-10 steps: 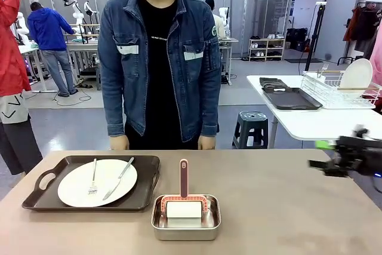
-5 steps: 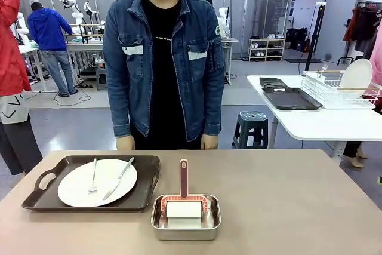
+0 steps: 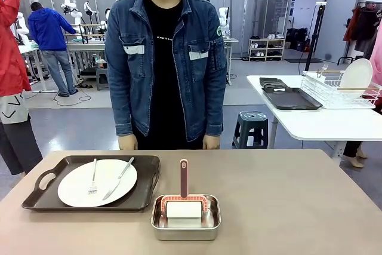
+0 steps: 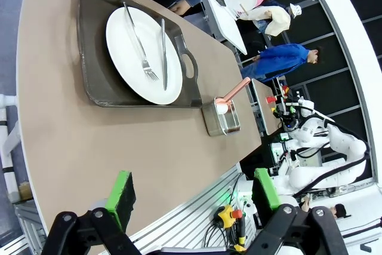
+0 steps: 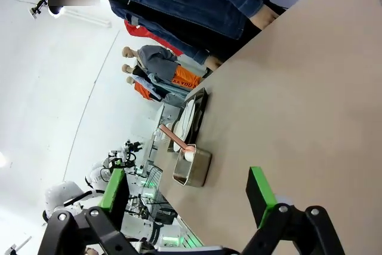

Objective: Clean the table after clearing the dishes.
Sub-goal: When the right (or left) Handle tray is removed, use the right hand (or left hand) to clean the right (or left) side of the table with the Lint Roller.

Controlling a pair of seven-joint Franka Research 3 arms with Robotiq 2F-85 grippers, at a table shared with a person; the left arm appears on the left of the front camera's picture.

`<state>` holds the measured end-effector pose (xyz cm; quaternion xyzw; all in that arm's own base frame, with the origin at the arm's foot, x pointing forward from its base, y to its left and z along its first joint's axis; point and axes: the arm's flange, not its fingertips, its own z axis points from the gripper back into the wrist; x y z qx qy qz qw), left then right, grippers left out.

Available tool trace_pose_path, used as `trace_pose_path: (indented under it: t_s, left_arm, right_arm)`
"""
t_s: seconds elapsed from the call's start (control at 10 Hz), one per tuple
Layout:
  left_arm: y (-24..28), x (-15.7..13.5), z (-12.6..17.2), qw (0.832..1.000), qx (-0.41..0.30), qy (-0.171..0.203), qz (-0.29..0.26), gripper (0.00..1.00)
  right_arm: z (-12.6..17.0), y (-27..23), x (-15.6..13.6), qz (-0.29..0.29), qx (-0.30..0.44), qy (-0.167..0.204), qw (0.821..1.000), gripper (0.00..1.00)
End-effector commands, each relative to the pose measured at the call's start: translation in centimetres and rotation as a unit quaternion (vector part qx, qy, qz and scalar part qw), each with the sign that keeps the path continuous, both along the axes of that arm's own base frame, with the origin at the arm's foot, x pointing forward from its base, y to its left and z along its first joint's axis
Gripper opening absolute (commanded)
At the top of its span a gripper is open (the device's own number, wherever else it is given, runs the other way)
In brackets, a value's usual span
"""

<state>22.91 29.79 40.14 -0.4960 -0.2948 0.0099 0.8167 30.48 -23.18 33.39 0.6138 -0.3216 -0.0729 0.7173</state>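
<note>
One round white plate (image 3: 97, 182) with a silver fork (image 3: 93, 178) and knife (image 3: 118, 178) lies on a dark brown handled tray (image 3: 36, 198) at the left of the taupe table (image 3: 286, 207). The same plate (image 4: 143, 55) and tray (image 4: 95, 70) appear in the left wrist view, far beyond my left gripper (image 4: 194, 195), which hangs open above the table's near edge. My right gripper (image 5: 188, 198) is open over the bare right part of the table (image 5: 298, 106), with nothing between its fingers.
A small steel pan (image 3: 185, 218) holding a pink-handled lint roller (image 3: 184, 198) sits at the front middle. A person in a denim jacket (image 3: 173, 64) stands at the far edge with both hands low. A white side table (image 3: 316, 117) with a wire rack stands back right.
My right gripper, seen at the right edge of the front view a second ago, has withdrawn out of that view. The person has shifted slightly to the right.
</note>
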Motion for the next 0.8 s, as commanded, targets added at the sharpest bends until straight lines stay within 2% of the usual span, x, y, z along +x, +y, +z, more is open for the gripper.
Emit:
trace_pose_path:
  t_s: [0.0,0.7]
  left_arm:
    - [0.15,-0.30,0.06,1.000,-0.005,-0.013,-0.001,1.00]
    - [0.15,-0.30,0.06,1.000,-0.005,-0.013,-0.001,1.00]
  right_arm:
    - [-0.87,-0.09,-0.05,-0.004,0.019,0.003,1.000,1.00]
    - [-0.87,-0.09,-0.05,-0.004,0.019,0.003,1.000,1.00]
